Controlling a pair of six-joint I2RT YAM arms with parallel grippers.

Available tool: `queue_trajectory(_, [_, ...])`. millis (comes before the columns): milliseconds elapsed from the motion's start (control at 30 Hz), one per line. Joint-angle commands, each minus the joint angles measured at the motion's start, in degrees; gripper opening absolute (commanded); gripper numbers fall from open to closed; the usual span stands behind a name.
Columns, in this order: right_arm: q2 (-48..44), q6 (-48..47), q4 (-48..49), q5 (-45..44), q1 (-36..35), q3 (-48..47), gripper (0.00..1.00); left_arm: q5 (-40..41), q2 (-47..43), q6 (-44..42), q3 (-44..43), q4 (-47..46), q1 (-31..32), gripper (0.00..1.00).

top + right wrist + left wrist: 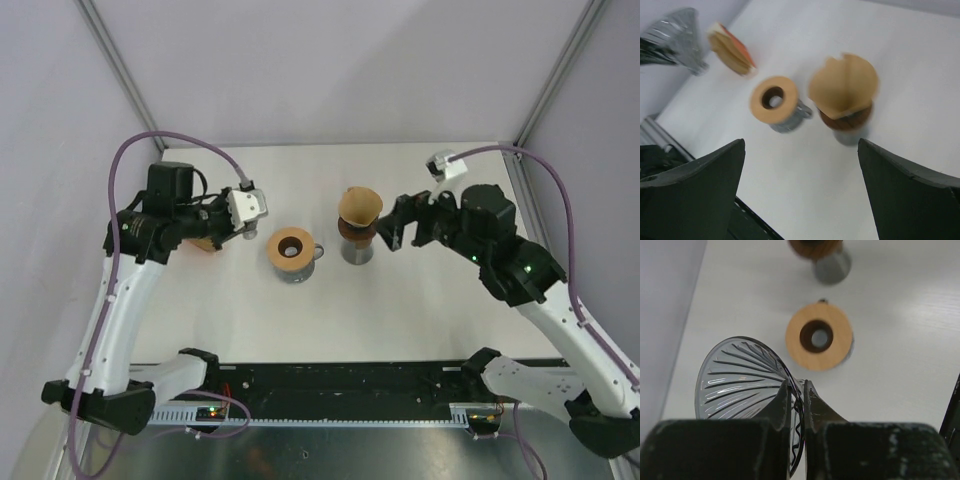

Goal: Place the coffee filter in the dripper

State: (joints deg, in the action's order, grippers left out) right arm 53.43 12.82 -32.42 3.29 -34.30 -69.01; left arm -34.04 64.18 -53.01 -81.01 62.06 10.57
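- Paper filter (359, 206): brown cone, mouth up, seated in a wooden collar (846, 120) on a grey cup, right of centre on the worktop (420, 300).
- Clear dripper (740, 375): ribbed cone, tilted, off the worktop at far left.
- Left hand (799, 390): closed tight on the dripper's rim, one finger on each side of the wall.
- Right hand (801, 145): spread wide, holding nothing, near the filter.
- Mug with wooden ring (292, 252): between the two hands, apart from the filter.
- Stack of filters (730, 47): left of the mug.

The wooden-collared stand (832, 267) is blurred, cut off at the left wrist view's top.
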Motion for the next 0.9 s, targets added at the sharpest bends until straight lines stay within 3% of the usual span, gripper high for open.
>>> queue_trajectory(0, [6.5,0.5,5.8,-4.7,-9.2,-9.0,0.99,-3.4,0.1,0.5,-5.8,1.9,8.7,0.0])
queue_trajectory(100, [14.1,-0.2,4.1,-9.2,-14.8,-15.9,0.99,-2.6,0.7,0.6,-7.2,2.7,15.1,0.0])
queue_trajectory(233, [24.3,0.7,-1.2,-9.1,-16.6,-25.7,0.99,-1.7,0.7,-0.4,-8.1,3.7,21.7,0.0])
queue_trajectory(400, [32.4,2.8,-2.5,-1.6,-16.0,-30.7,0.97,-2.2,0.7,-3.0,-8.0,5.3,24.9,0.0])
queue_trajectory(567, [37.1,4.3,-3.7,6.8,-14.4,-32.4,0.86,-1.0,0.6,-5.1,-8.0,6.0,26.7,0.0])
queue_trajectory(733, [39.2,5.4,-1.5,16.3,-13.9,-31.0,0.7,0.7,0.7,-6.2,-8.0,6.0,27.3,0.0])
queue_trajectory(800, [40.1,5.4,-1.6,18.9,-13.9,-31.3,0.57,1.7,0.8,-6.5,-7.9,6.0,27.3,0.0])
queue_trajectory(867, [40.9,5.5,-1.3,21.6,-13.9,-31.2,0.37,2.6,0.8,-6.9,-7.9,6.0,27.3,0.0])
